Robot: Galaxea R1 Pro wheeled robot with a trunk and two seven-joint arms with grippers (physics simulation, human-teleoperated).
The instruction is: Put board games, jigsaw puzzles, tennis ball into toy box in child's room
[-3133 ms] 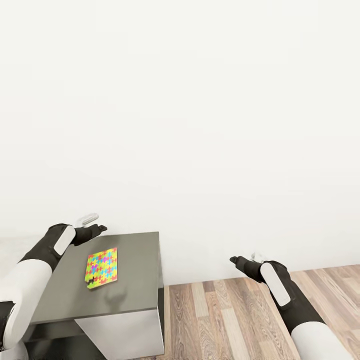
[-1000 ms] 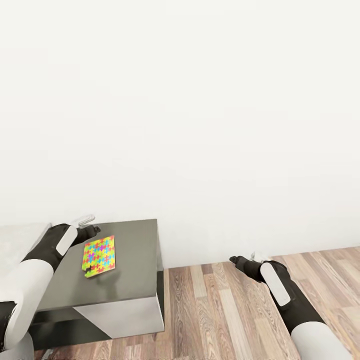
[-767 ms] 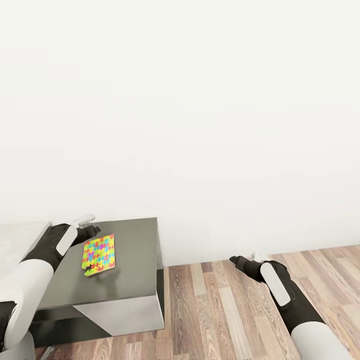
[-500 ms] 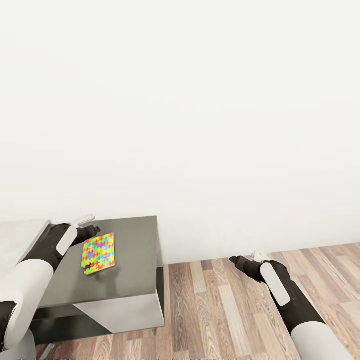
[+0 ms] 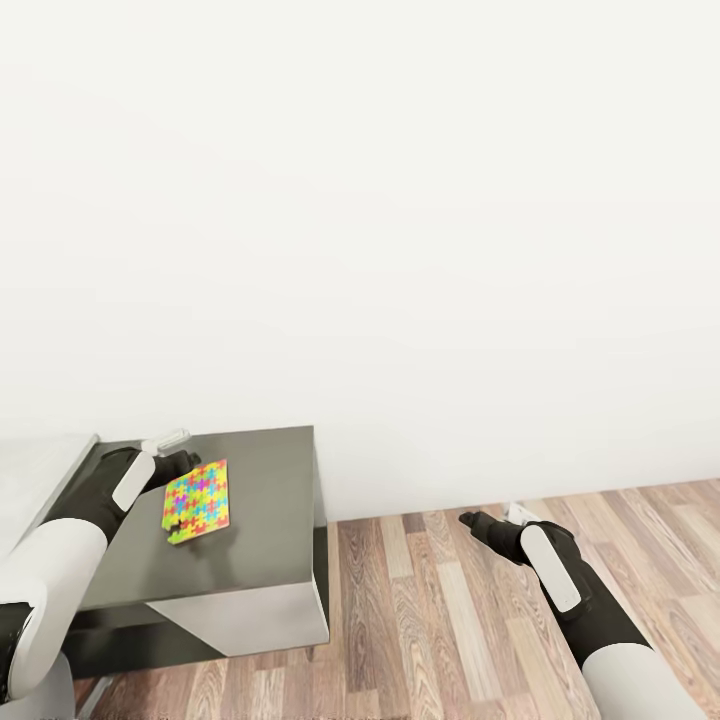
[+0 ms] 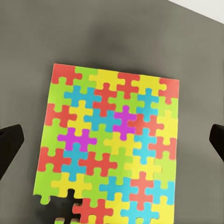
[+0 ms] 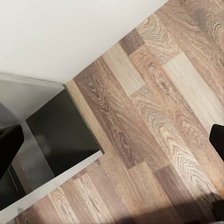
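With the left end effector (image 6: pixel 112 140) spread wide above the thin jigsaw puzzle (image 5: pixel 197 499) lying flat on the dark counter (image 5: pixel 270 520) at lower left, its fingers may skid off without gripping.

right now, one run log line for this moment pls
left gripper: open, above jigsaw puzzle | puzzle: flat on dark grey cabinet | right gripper: open, over wood floor

jigsaw puzzle (image 6: pixel 109 149): lower edge cut off | left tool (image 6: pixel 112 140): fingertips barely visible, probably spread
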